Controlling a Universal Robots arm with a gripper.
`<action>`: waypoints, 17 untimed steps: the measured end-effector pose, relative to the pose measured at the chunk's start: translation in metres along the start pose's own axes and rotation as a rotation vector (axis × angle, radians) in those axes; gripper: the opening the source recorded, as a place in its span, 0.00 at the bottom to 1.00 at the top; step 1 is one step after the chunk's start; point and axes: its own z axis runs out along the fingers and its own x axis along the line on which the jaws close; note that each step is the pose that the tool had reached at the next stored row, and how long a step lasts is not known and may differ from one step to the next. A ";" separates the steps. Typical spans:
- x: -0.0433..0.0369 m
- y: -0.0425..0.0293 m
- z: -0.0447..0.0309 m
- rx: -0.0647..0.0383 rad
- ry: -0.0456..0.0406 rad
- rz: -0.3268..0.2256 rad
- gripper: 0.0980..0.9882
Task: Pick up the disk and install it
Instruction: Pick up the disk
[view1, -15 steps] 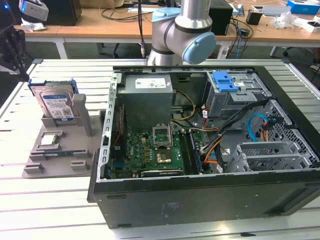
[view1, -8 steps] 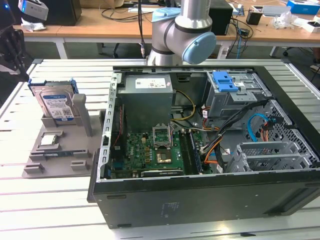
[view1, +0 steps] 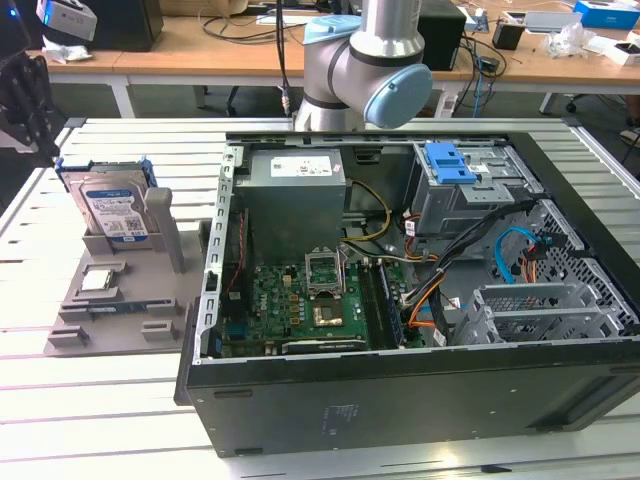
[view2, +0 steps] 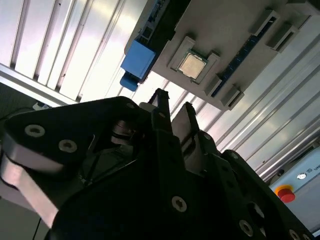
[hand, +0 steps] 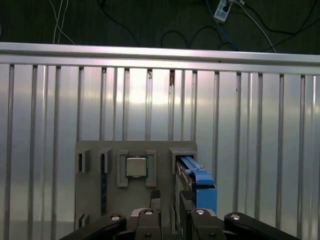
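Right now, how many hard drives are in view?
1. The disk stands upright in the grey holder, at the exterior view's left beside the computer case; its drive cages could hide another.
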 end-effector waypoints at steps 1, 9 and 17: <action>0.0000 0.0000 0.0000 0.000 0.0001 0.000 0.22; 0.0000 0.0000 0.0000 0.000 0.0000 -0.002 0.50; -0.0001 0.0000 0.0002 0.000 -0.0001 -0.003 0.50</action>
